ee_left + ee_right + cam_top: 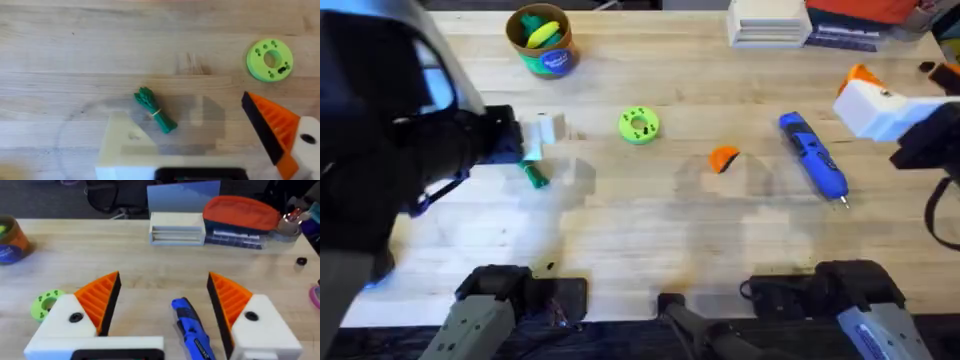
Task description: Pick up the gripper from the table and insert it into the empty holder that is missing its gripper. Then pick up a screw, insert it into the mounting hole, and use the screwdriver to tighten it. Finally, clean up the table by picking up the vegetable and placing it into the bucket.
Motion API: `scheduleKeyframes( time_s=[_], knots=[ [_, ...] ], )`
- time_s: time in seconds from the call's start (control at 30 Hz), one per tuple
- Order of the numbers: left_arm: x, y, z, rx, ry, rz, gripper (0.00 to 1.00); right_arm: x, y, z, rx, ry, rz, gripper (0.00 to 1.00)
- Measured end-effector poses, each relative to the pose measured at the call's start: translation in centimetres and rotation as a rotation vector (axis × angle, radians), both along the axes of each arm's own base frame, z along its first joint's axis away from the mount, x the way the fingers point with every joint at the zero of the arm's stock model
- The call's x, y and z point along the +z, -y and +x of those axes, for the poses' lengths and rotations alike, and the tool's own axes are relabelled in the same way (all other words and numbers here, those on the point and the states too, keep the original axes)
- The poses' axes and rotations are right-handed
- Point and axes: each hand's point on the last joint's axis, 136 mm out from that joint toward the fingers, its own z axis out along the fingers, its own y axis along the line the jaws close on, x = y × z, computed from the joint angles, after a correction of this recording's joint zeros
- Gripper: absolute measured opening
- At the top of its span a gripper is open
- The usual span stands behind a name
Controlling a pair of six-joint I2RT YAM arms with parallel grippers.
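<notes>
My left gripper [200, 155] hung low over the left part of the wooden table [620, 230], its two fingers spread wide apart and holding nothing; one finger carried its orange ribbed pad, while the other was the empty holder [125, 145], bare white plastic with a small hole in its face. The vegetable [155, 116], a dark-green bundle, lay flat on the wood between those fingers, nearer the bare one and touching neither. From above it lay just beside my left fingertips. The loose orange gripper [723, 159] sat near the middle of the table, well apart from my left hand, with a bright green holed disc [639, 125] between them. My right gripper [165, 315] was raised over the right side, fingers also wide apart and empty, and the blue screwdriver [192, 332] lay on the table below the gap between them. The bucket [542, 40] stood at the far edge with yellow and green toys inside.
</notes>
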Motion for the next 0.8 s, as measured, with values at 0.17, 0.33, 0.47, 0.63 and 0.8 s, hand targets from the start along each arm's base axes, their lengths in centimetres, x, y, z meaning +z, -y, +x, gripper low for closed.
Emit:
scheduleKeyframes(
  time_s=[0.17, 0.33, 0.47, 0.63, 0.8],
  knots=[
    [-3.2, 1.3, 0.8, -0.04, -0.146, -0.067, 0.985, 1.1, 0.0, 0.2, 0.0, 0.032, 0.0, 0.994],
    [-4.4, 2.1, 1.1, -0.058, -0.197, -0.105, 0.538, 1.0, 0.0, 0.2, 0.0, 0.031, 0.0, 0.994],
    [-4.1, 2.4, 1.3, -0.073, -0.183, -0.116, 0.341, 1.0, 0.0, 0.1, 0.0, 0.03, 0.0, 0.993],
    [-2.3, 3.9, 3.2, -0.147, -0.068, -0.148, 0.973, 1.0, 0.0, 0.1, 0.0, 0.029, 0.0, 0.994],
    [2.2, 8.3, 5.8, -0.332, 0.147, -0.247, 0.985, 1.0, 0.0, 0.1, 0.0, 0.028, 0.0, 0.994]
  ],
)
